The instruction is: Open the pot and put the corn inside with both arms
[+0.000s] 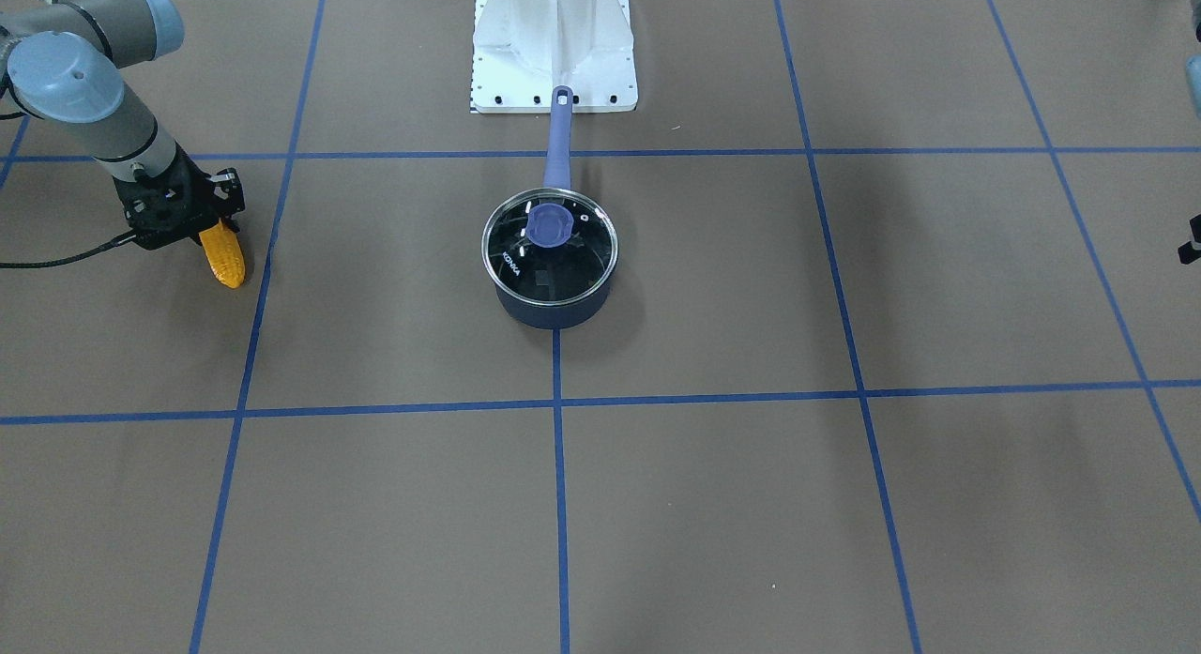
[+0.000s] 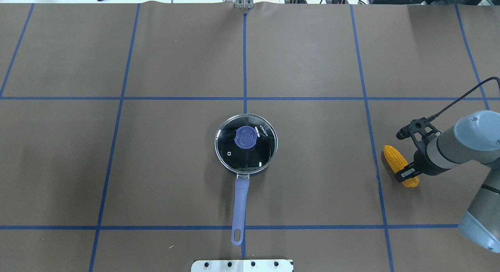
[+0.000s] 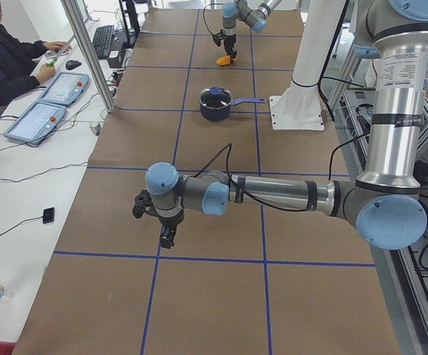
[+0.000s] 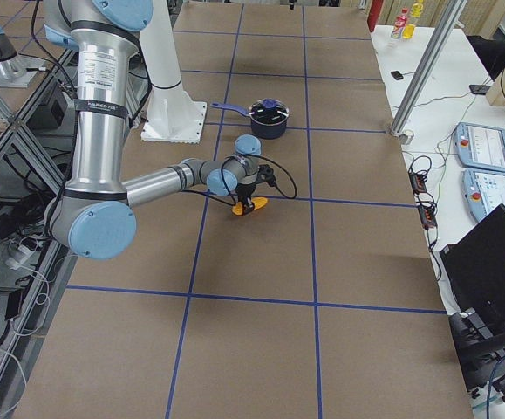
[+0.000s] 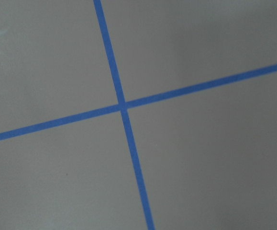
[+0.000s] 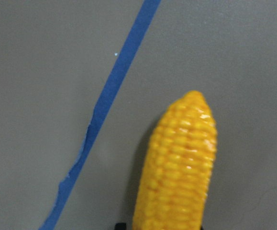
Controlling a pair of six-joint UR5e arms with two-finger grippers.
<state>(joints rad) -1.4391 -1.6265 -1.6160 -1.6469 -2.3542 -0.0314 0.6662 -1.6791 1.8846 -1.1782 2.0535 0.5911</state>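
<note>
The pot (image 1: 551, 302) stands mid-table with its glass lid (image 2: 246, 144) on and its lavender handle (image 2: 239, 203) pointing at the robot's base. The corn (image 2: 392, 158) is far to the robot's right, tip pointing away from the wrist. My right gripper (image 2: 406, 171) is closing on the corn's thick end, low over the table; it also shows in the front-facing view (image 1: 216, 232). The right wrist view shows the corn (image 6: 179, 167) close up. My left gripper (image 3: 162, 237) hangs over bare table far from the pot; I cannot tell whether it is open or shut.
The white base plate (image 1: 554, 82) sits just behind the pot handle's end. Blue tape lines (image 5: 124, 108) grid the brown table cover. An operator (image 3: 7, 59) sits at a side desk with tablets beyond the table's edge.
</note>
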